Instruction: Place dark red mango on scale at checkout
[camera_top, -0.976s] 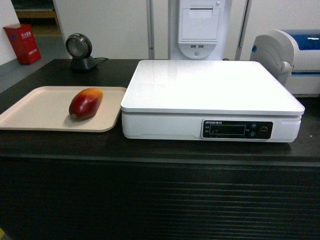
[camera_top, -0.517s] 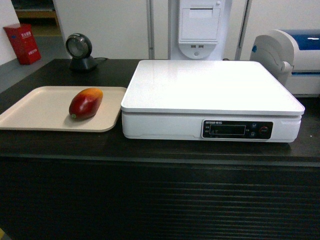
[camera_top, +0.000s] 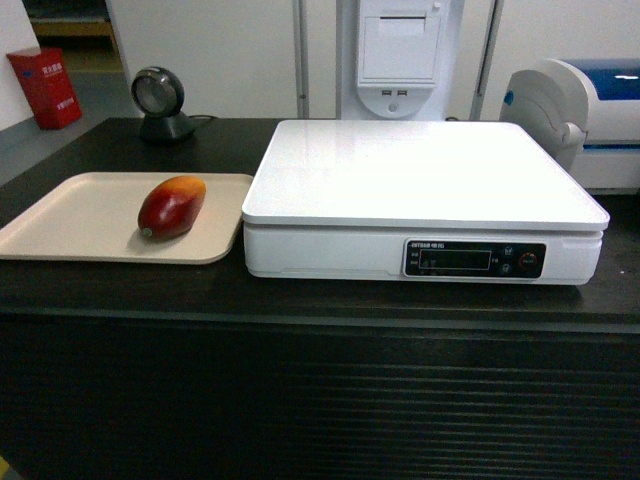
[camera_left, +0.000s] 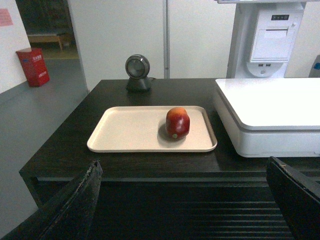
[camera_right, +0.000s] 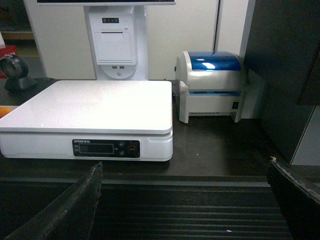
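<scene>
The dark red mango (camera_top: 172, 207) (camera_left: 177, 122) lies on a beige tray (camera_top: 70, 215) (camera_left: 130, 130) at the left of the dark checkout (camera_top: 320, 300) counter. Right of the tray stands the white scale (camera_top: 420, 180) (camera_right: 95, 107) (camera_left: 270, 107), its top plate bare and its black display facing me. My left gripper (camera_left: 182, 200) is open, low in front of the counter's ribbed front, well short of the mango. My right gripper (camera_right: 185, 200) is open too, low in front of the counter, right of the scale. Neither gripper shows in the head view.
A round black scanner (camera_top: 160, 103) stands at the back left of the counter. A white and blue label printer (camera_right: 212, 85) sits right of the scale. A white receipt unit (camera_top: 400, 55) rises behind the scale. A red box (camera_top: 45, 87) is on the floor far left.
</scene>
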